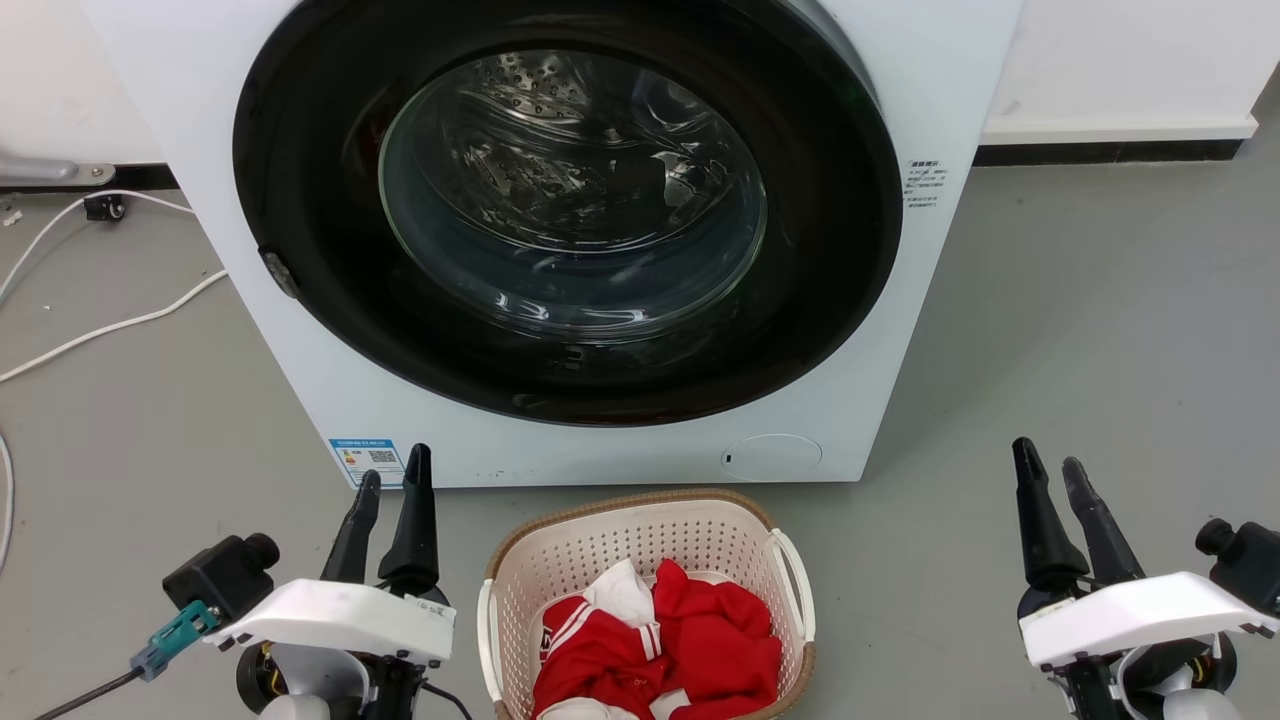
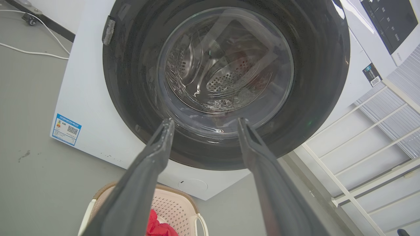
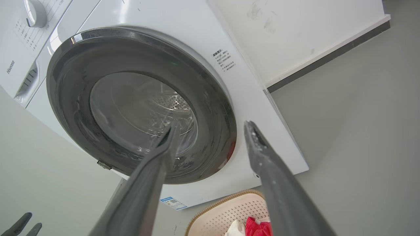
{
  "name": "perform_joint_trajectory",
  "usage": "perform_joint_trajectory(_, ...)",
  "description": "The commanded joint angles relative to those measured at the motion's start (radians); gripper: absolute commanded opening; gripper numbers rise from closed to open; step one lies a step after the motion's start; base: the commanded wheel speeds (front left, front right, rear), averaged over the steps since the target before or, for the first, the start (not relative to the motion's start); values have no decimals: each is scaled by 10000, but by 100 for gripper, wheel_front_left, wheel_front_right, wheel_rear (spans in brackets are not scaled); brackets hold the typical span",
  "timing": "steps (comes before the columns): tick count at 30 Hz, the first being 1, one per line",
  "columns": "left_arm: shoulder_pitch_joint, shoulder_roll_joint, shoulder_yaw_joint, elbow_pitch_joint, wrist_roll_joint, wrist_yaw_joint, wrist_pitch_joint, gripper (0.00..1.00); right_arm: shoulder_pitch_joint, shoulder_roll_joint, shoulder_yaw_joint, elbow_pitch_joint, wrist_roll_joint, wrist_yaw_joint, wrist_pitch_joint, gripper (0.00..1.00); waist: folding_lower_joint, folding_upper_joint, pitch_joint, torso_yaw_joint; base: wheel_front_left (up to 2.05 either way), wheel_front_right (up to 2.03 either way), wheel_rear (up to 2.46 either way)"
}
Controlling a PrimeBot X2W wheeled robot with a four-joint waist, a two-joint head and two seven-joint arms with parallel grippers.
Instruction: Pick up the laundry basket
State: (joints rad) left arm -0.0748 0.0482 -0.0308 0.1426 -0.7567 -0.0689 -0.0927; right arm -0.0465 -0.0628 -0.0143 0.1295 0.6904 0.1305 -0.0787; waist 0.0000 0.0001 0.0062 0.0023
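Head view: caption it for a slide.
Left gripper and right gripper, open, flank the laundry basket before the washing machine.

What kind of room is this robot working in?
Probably a laundry area: a front-loading washing machine stands on a grey floor, with a laundry basket of red and white clothes right in front of it.

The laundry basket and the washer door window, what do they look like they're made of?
The laundry basket looks like moulded cream plastic, matte, with rows of punched holes; its brown rim has a woven look, probably moulded too, though real wicker can't be ruled out. The door window looks like clear glass or clear plastic, glossy, with sharp reflections.
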Motion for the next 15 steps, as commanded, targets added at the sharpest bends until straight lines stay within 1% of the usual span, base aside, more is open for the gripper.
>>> perform_joint_trajectory(1,-237,33,-45,-158,372,42,-119,100,-38,-75,39,-177,-412,3,-86,100,0,-1,-2,-4,0,0,0)
perform_joint_trajectory(15,-223,71,-230,119,2161,199,-516,100,130,-3,44,-181,-2496,2,-189,100,0,-1,-27,11,0,0,0)
